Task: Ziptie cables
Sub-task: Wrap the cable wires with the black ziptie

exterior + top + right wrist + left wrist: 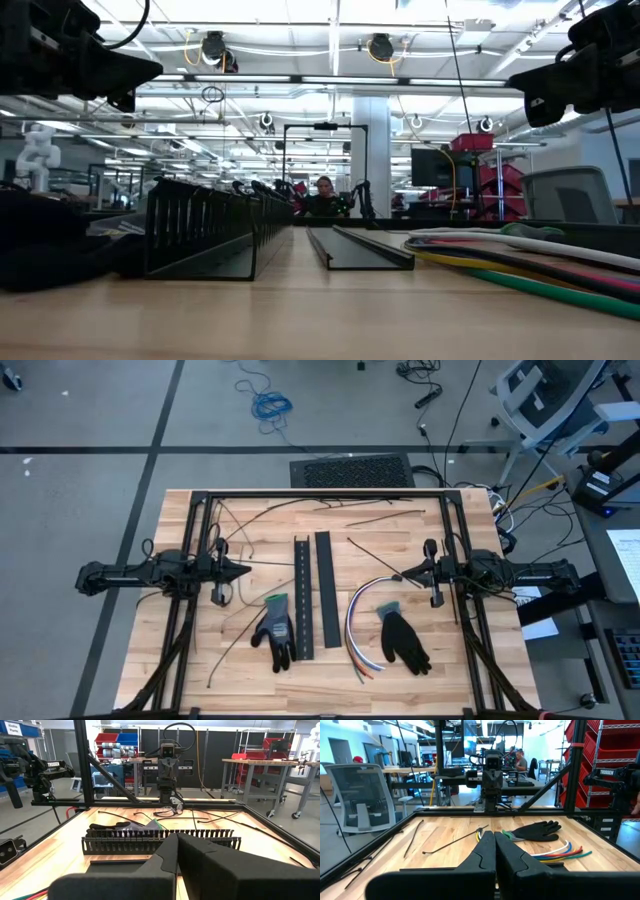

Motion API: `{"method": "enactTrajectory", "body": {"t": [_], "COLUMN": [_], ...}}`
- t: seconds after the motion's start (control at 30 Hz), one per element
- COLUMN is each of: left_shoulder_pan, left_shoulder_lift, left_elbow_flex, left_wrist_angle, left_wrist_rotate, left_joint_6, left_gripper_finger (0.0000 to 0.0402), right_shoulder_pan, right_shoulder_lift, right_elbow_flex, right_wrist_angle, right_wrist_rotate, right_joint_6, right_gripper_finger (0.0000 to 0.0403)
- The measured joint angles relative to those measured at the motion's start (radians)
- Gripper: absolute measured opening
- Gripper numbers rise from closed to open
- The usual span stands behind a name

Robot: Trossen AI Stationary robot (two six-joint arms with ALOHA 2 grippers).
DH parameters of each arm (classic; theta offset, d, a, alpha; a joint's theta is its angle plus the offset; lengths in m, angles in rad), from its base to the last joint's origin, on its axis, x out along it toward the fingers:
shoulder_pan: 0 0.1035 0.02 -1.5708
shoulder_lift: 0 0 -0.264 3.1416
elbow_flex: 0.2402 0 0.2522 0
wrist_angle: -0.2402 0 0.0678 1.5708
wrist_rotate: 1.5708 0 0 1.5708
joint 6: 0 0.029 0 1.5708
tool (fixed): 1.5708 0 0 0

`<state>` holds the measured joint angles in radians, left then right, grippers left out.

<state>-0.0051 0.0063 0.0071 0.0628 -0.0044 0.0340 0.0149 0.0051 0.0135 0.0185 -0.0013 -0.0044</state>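
Wooden butcher-block table (250, 670) is what everything's laid out on, boxed in by a black metal frame (320, 494) that the two arms are mounted to. Nothing looks started yet, judging by how tidy it all is.

Left gripper (240, 571) is parked over the left half of the table, pointed inward; right gripper (402, 575) mirrors it on the right. Both sets of jaws are seen pressed fully together, nothing held in either. From the wrist views the fingers (495, 852) meet in a closed wedge, same on the other arm (177, 852). Probably a rest pose, kept up off the wood so the work area stays reachable.

Dead centre, a black slotted strip (302, 600) and its flat cover (325, 590) are laid side by side, lengthwise, likely so wires can be routed in afterwards.

Two dark gloves are set out: one (275, 628) just left of the strip, one (403, 640) on the right.

Task item: the cables (358, 622), a loose curved bundle of white, grey, orange, blue and green, are lying between the cover and the right glove, closest to the right gripper. They're loose, not yet tied.

Thin black zip ties (375, 550) are scattered across the far half and the left side, apparently left within reach of either arm.
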Motion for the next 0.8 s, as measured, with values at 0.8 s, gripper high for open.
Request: {"method": "enactTrajectory", "body": {"t": [0.8], "left_shoulder_pan": [0.0], "left_shoulder_lift": [0.0], "left_elbow_flex": [0.0], "left_wrist_angle": [0.0], "left_wrist_rotate": [0.0], "left_joint_6": [0.0], "left_gripper_finger": [0.0], "right_shoulder_pan": [0.0], "right_shoulder_lift": [0.0], "right_elbow_flex": [0.0], "right_wrist_angle": [0.016], "right_wrist_rotate": [0.0], "right_joint_6": [0.075], "right_gripper_finger": [0.0]}}
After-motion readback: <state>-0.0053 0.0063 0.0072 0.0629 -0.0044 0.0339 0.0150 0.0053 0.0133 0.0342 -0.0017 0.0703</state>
